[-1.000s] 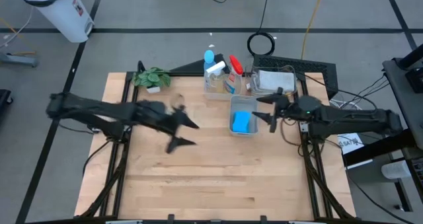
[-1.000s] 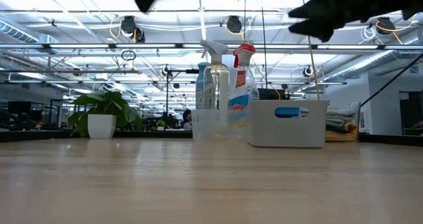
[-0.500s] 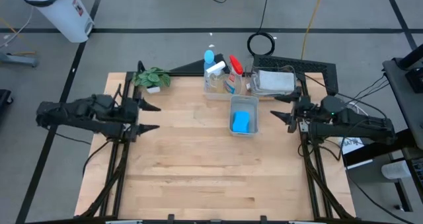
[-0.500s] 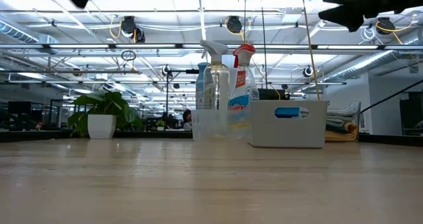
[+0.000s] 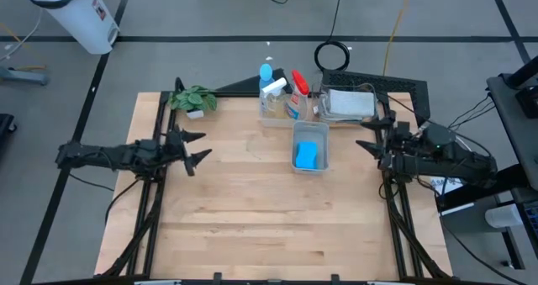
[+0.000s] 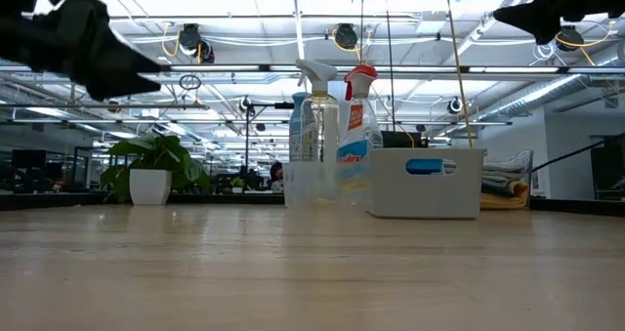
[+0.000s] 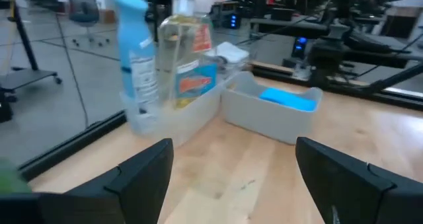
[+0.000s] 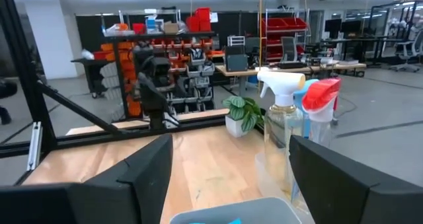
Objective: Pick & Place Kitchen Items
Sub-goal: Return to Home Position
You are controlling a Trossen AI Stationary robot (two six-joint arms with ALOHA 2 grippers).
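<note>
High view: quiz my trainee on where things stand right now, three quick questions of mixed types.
1. True or false: the sponge lies inside the grey bin.
2. Where is the left end effector? A) over the grey bin B) by the left edge of the table C) touching the sponge
3. Fill the gap: the right end effector, by the right edge, has its fingers ____ and holds nothing.
Key: 1 true; 2 B; 3 open.
</note>
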